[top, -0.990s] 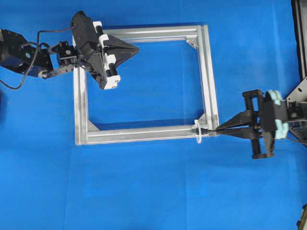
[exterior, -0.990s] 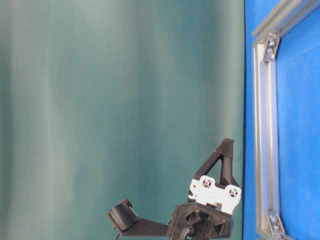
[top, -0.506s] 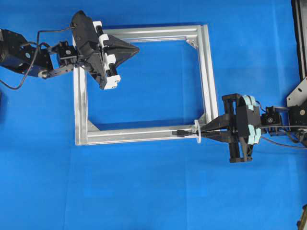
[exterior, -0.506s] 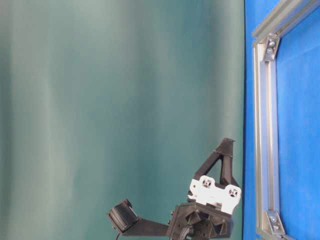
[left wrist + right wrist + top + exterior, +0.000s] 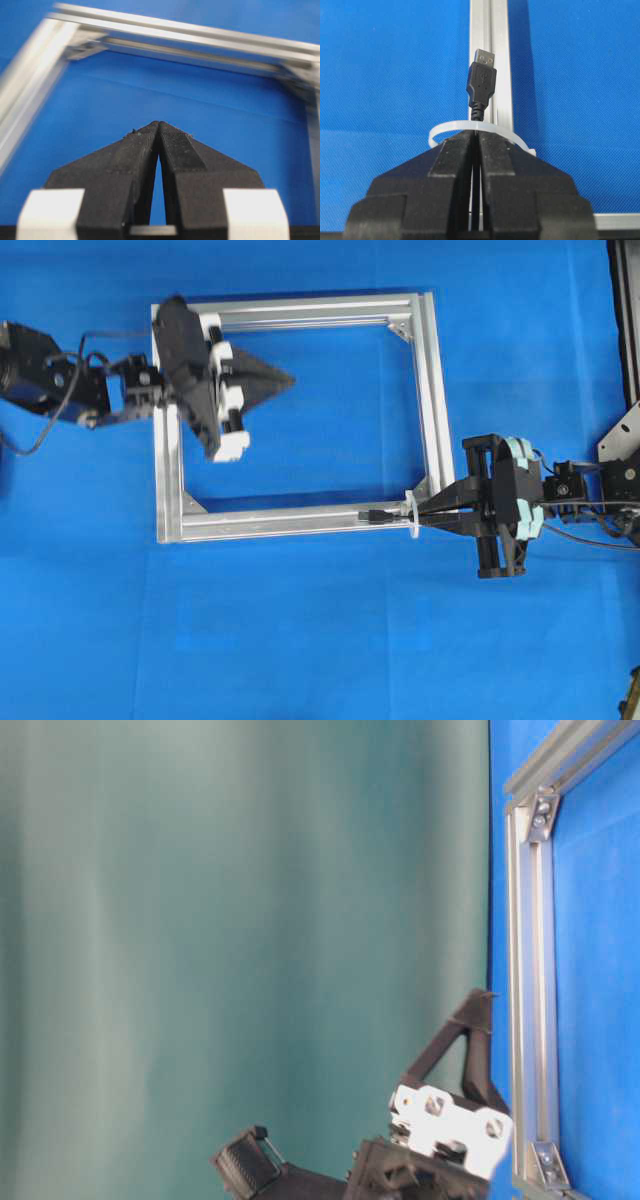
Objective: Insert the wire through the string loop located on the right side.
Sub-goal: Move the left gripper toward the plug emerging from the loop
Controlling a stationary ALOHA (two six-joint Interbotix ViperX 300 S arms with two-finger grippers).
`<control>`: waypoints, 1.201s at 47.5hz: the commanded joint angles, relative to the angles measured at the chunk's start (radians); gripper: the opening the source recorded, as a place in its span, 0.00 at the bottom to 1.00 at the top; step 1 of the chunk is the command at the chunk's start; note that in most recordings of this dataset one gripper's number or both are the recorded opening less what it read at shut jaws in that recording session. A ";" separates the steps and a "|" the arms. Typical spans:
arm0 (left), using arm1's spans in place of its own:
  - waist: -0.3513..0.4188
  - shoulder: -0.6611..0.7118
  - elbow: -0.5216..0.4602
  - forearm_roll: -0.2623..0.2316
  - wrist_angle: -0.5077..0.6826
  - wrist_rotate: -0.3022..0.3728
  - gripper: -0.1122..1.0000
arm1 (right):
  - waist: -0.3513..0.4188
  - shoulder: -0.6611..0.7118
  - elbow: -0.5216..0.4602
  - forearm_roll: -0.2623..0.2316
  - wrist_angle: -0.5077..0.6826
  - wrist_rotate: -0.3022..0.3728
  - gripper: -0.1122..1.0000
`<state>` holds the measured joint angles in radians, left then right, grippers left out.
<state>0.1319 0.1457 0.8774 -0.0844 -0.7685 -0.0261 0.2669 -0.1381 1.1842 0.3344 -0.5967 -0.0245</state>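
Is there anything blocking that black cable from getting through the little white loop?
Nothing visible blocks it. The wire's plug has already passed through the string loop and lies beyond it over the aluminium frame. The right claw, shut on the wire, sits right at the loop.

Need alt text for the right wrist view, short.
The right claw, shut on the black wire, holds its USB plug poking out past the whitish string loop, which arcs just above the fingertips. The plug lies over a silver aluminium frame rail running up the picture on a blue table cover.
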 commanded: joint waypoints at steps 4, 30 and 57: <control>-0.081 -0.031 0.000 0.003 -0.005 -0.020 0.10 | -0.003 -0.008 -0.014 0.000 -0.011 -0.002 0.07; -0.319 -0.031 0.002 0.003 0.005 -0.156 0.10 | -0.003 -0.008 -0.014 0.002 -0.009 -0.002 0.07; -0.324 0.044 -0.199 0.005 0.130 -0.127 0.10 | -0.003 -0.006 -0.015 0.000 -0.009 -0.002 0.07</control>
<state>-0.1963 0.1902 0.7378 -0.0828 -0.6596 -0.1595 0.2669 -0.1365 1.1858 0.3344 -0.5967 -0.0261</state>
